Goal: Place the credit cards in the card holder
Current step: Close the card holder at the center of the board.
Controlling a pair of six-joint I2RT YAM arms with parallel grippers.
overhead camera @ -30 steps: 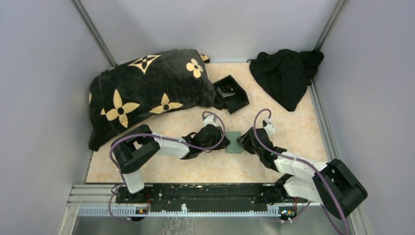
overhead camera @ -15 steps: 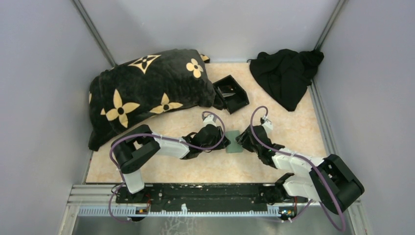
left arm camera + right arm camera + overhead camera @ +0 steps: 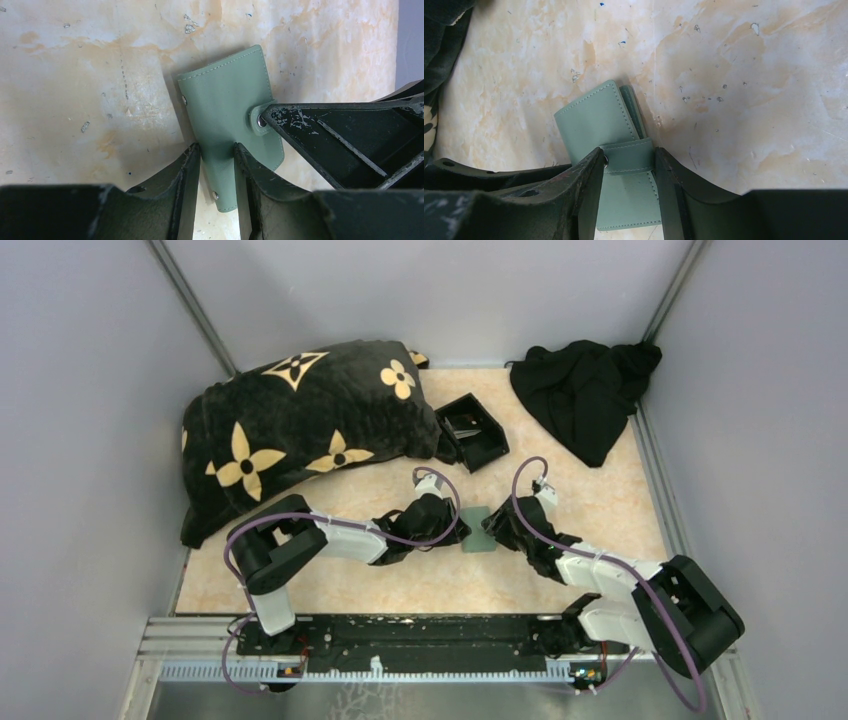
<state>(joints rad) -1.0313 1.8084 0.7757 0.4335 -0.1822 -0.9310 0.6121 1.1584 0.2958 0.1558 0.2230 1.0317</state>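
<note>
Opening step: left claw (image 3: pixel 216 147) and right claw (image 3: pixel 628 151) both straddle the snapped-shut card holder (image 3: pixel 225 95) (whether clenched, I cannot tell); next I must pop its strap (image 3: pixel 626 159).

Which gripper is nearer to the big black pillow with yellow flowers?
Left. The left gripper grips the flat sage-green card holder on its side toward the black flower-patterned pillow; the right gripper grips the opposite side, farther away.
</note>
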